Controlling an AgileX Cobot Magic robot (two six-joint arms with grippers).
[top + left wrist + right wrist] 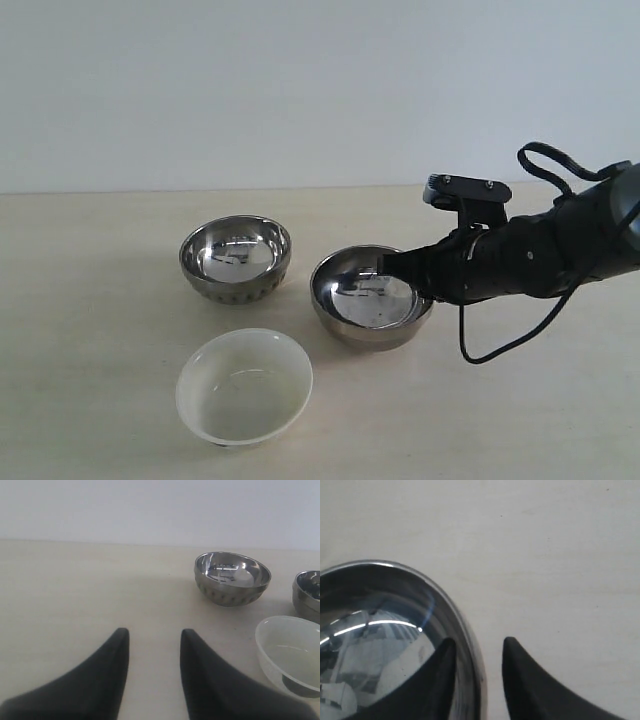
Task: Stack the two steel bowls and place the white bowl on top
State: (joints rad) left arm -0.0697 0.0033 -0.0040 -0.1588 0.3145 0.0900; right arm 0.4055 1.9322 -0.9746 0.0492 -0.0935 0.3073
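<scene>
R pincer spread, straddling smooth steel bowl rim, not pinching yet. Nothing stacked: ribbed steel bowl, white bowl sitting separate beyond pincer.

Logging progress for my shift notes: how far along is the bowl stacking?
Done: nothing; the ribbed steel bowl, smooth steel bowl and white bowl sit apart on the table. In hand: the right end effector straddles the smooth bowl's rim, jaws open; the left end effector hovers open. Left: both stacking steps.

Silvery ribbed steel bowl and smooth steel bowl (mirror-like), white bowl, beige table.
</scene>
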